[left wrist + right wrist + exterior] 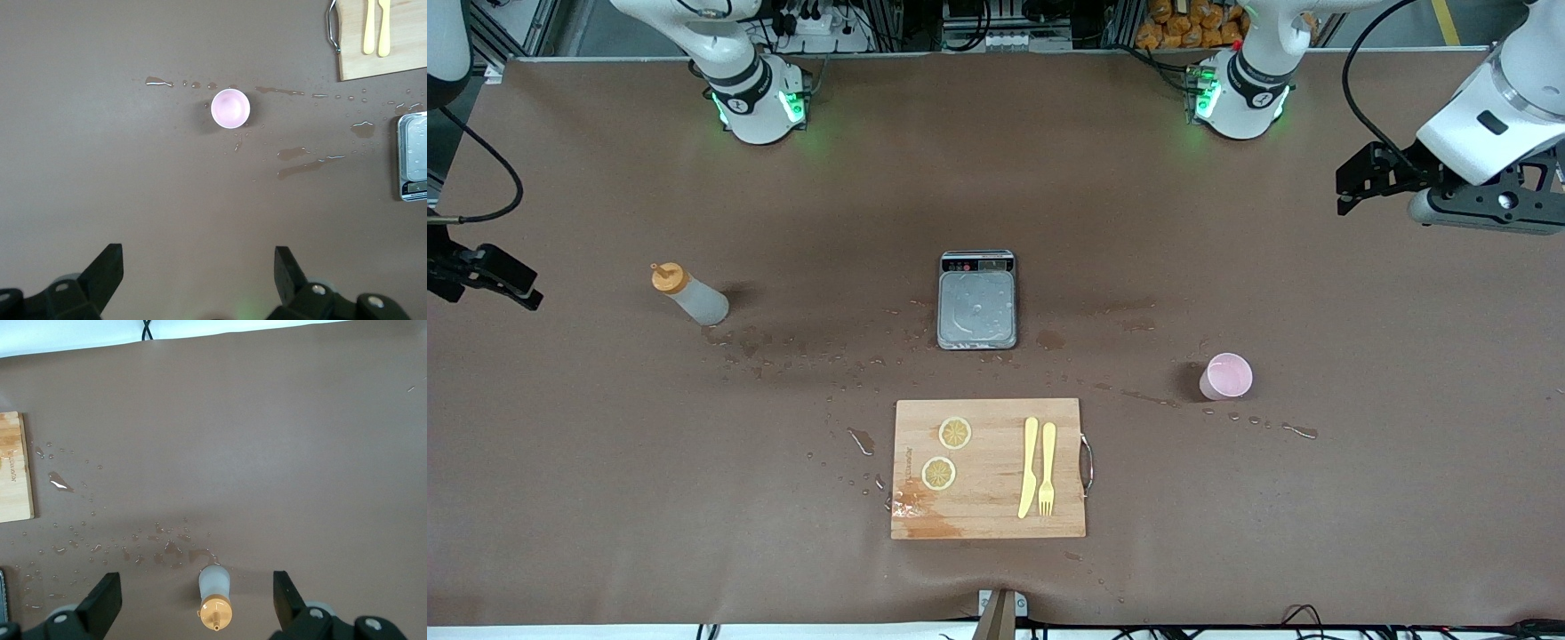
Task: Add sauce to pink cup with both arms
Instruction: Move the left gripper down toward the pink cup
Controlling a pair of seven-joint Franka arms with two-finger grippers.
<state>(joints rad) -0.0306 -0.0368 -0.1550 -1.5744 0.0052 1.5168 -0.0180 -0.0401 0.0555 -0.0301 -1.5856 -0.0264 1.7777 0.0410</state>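
Note:
The sauce bottle point(691, 296), translucent grey with an orange nozzle cap, stands upright toward the right arm's end of the table. The right wrist view shows it from above point(215, 587). My right gripper point(496, 277) hangs open and empty in the air over that end of the table; the bottle shows far below between its fingers point(101, 600). The pink cup point(1226, 375) stands upright toward the left arm's end and looks empty point(230, 108). My left gripper point(1356, 182) hangs open and empty, high over the left arm's end, well apart from the cup; its fingers point(108, 267) stand wide apart.
A grey kitchen scale point(977, 307) sits mid-table. Nearer the camera lies a wooden cutting board point(987, 502) with two lemon slices point(955, 433), a yellow knife point(1029, 467) and fork point(1048, 468). Water drops and streaks point(783, 351) spread between the bottle, board and cup.

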